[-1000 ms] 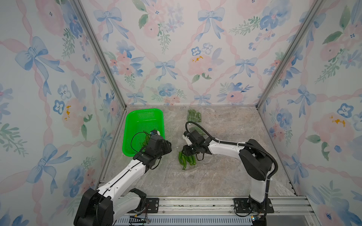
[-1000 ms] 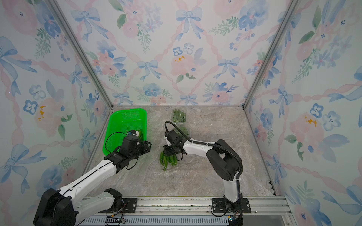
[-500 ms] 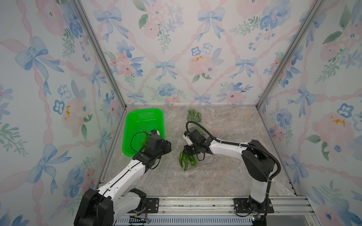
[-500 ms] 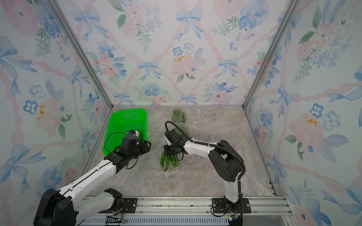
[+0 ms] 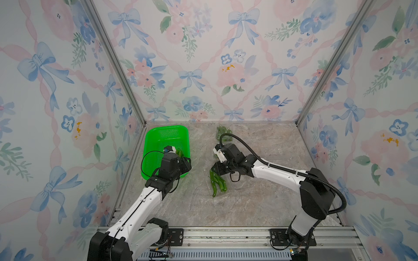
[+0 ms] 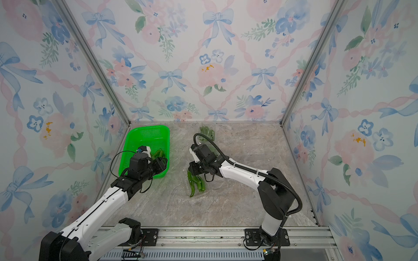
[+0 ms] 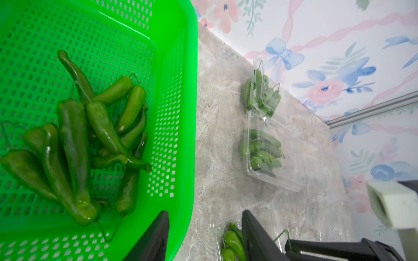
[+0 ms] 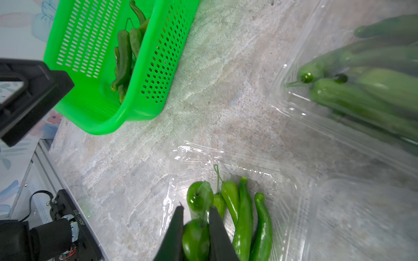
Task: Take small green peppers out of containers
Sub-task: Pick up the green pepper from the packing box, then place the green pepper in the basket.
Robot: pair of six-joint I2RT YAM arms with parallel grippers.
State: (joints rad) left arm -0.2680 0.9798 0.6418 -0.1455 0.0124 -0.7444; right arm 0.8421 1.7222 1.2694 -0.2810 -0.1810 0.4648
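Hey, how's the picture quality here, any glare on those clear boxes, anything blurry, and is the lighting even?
Right wrist view: glare streaks on the open container; the full container near the lens is blurred. Left wrist view: the green basket looks oversaturated, its peppers sharp. In both top views: soft even light, faint shadows, frame posts splaying outward, a wide-angle look.

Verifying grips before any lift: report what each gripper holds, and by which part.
Right gripper: shut on two glossy green chili peppers, pinched near their upper ends. Left gripper: open, holding nothing.
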